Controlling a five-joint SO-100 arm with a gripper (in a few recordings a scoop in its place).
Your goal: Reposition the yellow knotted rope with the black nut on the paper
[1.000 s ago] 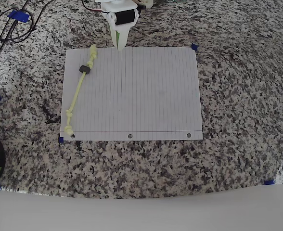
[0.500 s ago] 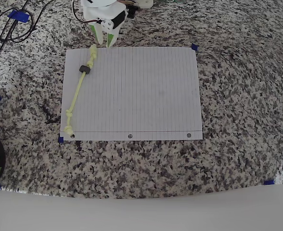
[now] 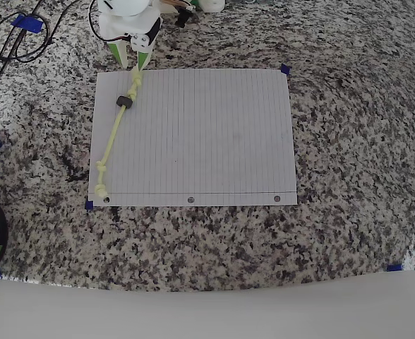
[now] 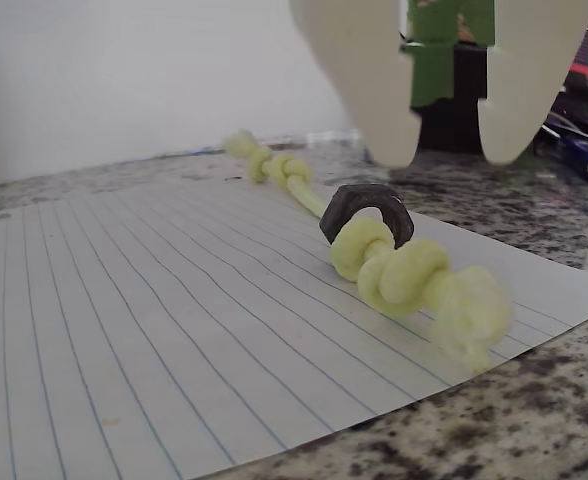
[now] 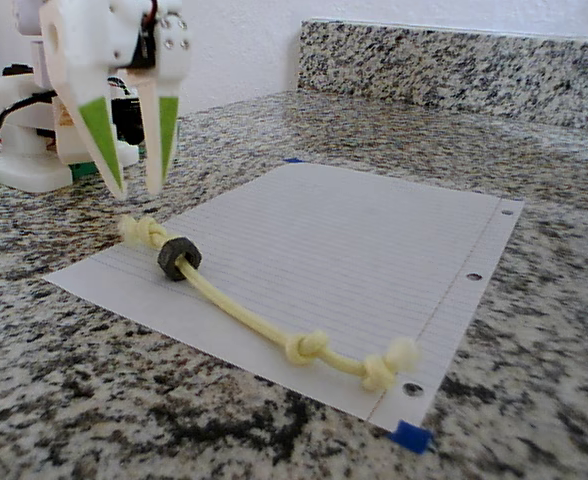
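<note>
Sitting on the speckled granite surface (image 3: 349, 141) | paper (image 3: 207, 134) lies flat, holes along its near edge in overhead view | end effector (image 5: 134, 185) hangs released, fingers apart, just above rope's far end | rope (image 3: 116, 134) runs down paper's left edge | nut (image 3: 125, 102) threaded near its top knot

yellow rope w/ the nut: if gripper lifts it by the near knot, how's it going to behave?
The yellow knotted rope lies in a loose curve on the paper, so it will probably droop. The black nut looks threaded between knots, so it may slide along but not come off. The gripper is open above that end.
</note>
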